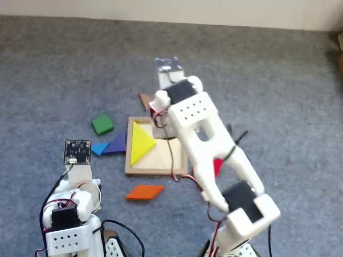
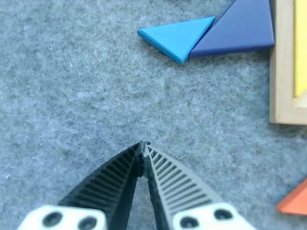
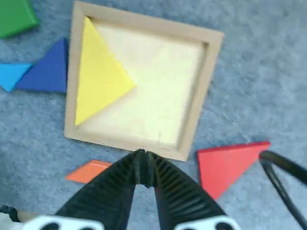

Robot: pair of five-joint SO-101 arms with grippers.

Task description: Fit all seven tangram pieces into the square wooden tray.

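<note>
The square wooden tray (image 1: 155, 171) lies mid-carpet with a yellow triangle (image 1: 140, 142) inside along its left wall. My right gripper (image 3: 143, 158) is shut on nothing and hangs high above the tray's (image 3: 211, 62) near rim, with the yellow triangle (image 3: 98, 76) below. Loose around the tray are a green square (image 1: 102, 124), a light blue triangle (image 1: 98, 149), a dark blue triangle (image 1: 117, 145), a brown triangle (image 1: 146, 100), an orange parallelogram (image 1: 144, 191) and a red triangle (image 3: 225, 163). My left gripper (image 2: 144, 146) is shut over bare carpet, short of the light blue triangle (image 2: 180, 36).
The right arm (image 1: 198, 123) stretches over the tray's right side and covers most of the red triangle (image 1: 217, 167) in the high view. A black cable (image 3: 283, 167) runs beside the red piece. Grey carpet lies open left of the green square and to the far right.
</note>
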